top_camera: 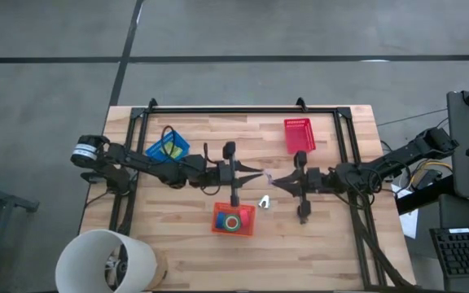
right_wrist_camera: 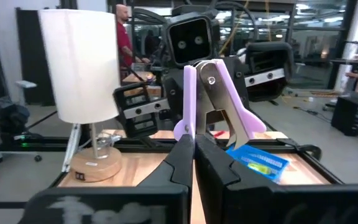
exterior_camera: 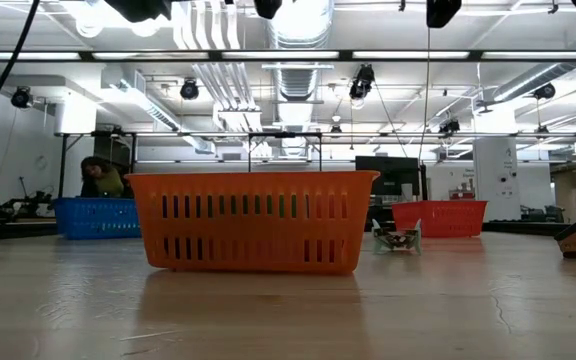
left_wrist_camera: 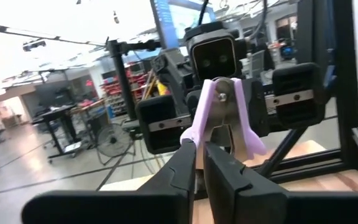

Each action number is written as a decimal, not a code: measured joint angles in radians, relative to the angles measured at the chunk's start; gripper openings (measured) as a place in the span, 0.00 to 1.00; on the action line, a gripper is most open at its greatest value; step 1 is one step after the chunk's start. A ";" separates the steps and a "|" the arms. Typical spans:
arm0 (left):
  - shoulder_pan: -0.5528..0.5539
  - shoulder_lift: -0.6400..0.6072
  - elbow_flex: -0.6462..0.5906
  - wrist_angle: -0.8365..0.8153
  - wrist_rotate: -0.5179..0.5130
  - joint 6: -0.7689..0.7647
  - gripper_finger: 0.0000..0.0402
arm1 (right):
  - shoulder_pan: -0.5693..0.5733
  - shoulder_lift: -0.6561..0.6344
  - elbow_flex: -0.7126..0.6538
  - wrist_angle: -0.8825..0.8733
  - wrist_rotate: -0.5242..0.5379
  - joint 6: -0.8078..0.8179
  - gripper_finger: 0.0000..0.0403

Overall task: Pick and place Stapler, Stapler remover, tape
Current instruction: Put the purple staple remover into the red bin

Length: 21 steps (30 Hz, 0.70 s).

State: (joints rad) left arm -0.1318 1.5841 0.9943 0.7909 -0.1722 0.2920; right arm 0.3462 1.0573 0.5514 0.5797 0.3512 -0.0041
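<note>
A staple remover with pale purple handles [top_camera: 268, 177] hangs in the air between my two grippers, above the table's middle. My left gripper [top_camera: 257, 174] comes at it from the left and my right gripper [top_camera: 277, 181] from the right, the right one shut on it, the left one starting to open. A second, pale staple remover [top_camera: 263, 201] lies on the table next to the orange basket [top_camera: 218, 228]. A green tape roll [top_camera: 232, 222] lies in that basket. A pinkish-red roll shows to the right of the green one. No stapler shows clearly. My left gripper [left_wrist_camera: 200, 158] starts to open its two fingers at the lower end of one purple handle [left_wrist_camera: 190, 134], coming level from the table's left. The remover stands upright above the fingertips, lifted clear of the table. My right gripper [right_wrist_camera: 193, 146] pinches the lower end of a purple handle [right_wrist_camera: 185, 124] between its shut fingers, coming level from the table's right. The remover's hinge [right_wrist_camera: 211, 79] points up.
A blue basket [top_camera: 168, 148] with yellow and dark things stands at the far left, under the left arm. A red basket [top_camera: 300, 134] stands at the far right. A white lampshade [top_camera: 104, 260] is at the near left corner. A black frame [top_camera: 243, 108] rims the table.
</note>
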 joint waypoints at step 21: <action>0.000 0.000 0.000 0.004 -0.039 0.000 0.33 | -0.015 -0.138 0.000 -0.423 0.552 0.051 0.02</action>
State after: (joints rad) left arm -0.1315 1.5841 0.9939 0.7944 -0.2111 0.2924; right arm 0.3307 0.9194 0.5514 0.1564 0.9037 0.0471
